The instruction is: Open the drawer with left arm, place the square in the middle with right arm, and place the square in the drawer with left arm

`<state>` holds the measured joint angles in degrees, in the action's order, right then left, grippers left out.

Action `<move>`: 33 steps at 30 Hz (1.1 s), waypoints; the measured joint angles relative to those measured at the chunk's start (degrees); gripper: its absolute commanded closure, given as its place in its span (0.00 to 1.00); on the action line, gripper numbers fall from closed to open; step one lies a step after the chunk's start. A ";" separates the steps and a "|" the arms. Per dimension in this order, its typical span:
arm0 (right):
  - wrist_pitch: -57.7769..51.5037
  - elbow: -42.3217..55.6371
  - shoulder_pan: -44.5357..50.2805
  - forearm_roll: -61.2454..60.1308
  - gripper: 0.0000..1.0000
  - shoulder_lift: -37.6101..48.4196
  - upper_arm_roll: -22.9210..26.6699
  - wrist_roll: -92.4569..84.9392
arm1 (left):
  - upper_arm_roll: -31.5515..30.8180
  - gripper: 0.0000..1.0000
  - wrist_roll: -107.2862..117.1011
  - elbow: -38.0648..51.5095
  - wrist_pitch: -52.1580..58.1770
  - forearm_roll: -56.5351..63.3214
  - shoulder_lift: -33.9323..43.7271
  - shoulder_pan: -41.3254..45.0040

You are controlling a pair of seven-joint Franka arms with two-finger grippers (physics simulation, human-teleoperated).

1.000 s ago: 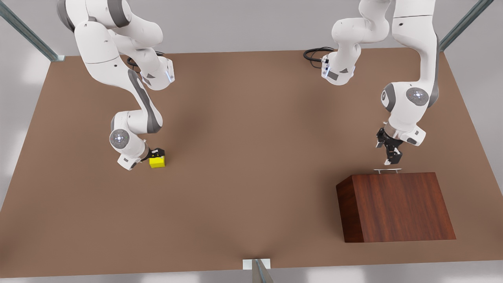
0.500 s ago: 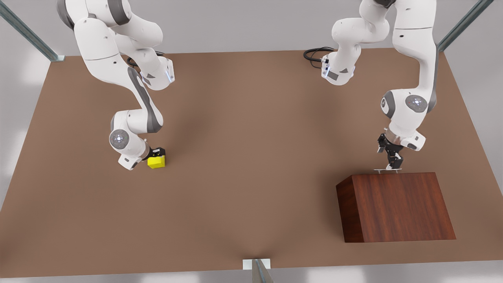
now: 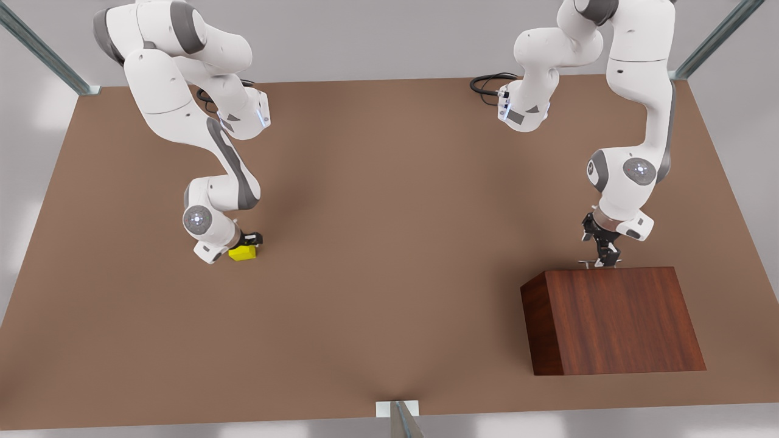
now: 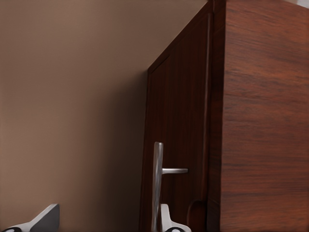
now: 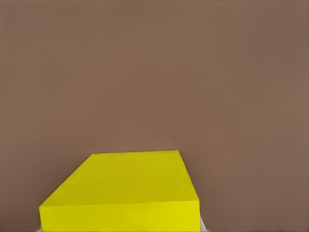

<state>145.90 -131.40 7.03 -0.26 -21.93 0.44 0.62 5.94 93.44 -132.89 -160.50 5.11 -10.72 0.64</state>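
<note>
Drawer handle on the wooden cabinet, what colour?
Silver: a thin metal bar handle on the dark reddish-brown wood-grain drawer, clearest in the left wrist view.

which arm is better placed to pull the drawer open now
Left. The left gripper is already at the drawer's handle, its fingers either side of the bar. The right gripper is far across the table, at the yellow cube.

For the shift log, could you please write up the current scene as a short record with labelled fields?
left gripper: at the drawer's handle; fingers on either side of the silver bar
right gripper: down at the yellow cube, fingers closed on it
drawer: shut, front flush with the wooden cabinet
yellow cube: on the front view's left, away from the middle of the table
task stage: drawer not yet opened; cube not yet moved
</note>
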 measured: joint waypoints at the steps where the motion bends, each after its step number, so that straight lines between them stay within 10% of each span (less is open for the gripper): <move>1: 0.00 0.00 -0.07 0.00 0.37 0.12 0.00 0.07 | -0.05 0.00 -0.01 0.00 0.37 0.01 0.13 -0.05; 16: -2.08 0.62 0.00 0.03 0.42 2.75 -0.44 0.11 | -0.05 0.00 -0.18 -0.70 7.04 1.28 3.05 -0.02; 22: -4.19 5.71 0.25 0.13 0.42 3.86 -9.23 18.77 | -0.04 0.00 -0.18 -2.36 8.29 1.52 4.80 -0.03; 33: -18.34 66.68 30.29 -5.05 0.42 -33.21 -2.73 72.14 | 0.30 0.00 -0.18 -5.56 9.24 2.65 7.29 -0.03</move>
<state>127.55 -64.71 37.33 -5.32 -55.14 -2.29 72.76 6.24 93.25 -138.45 -151.25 7.76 -3.43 0.61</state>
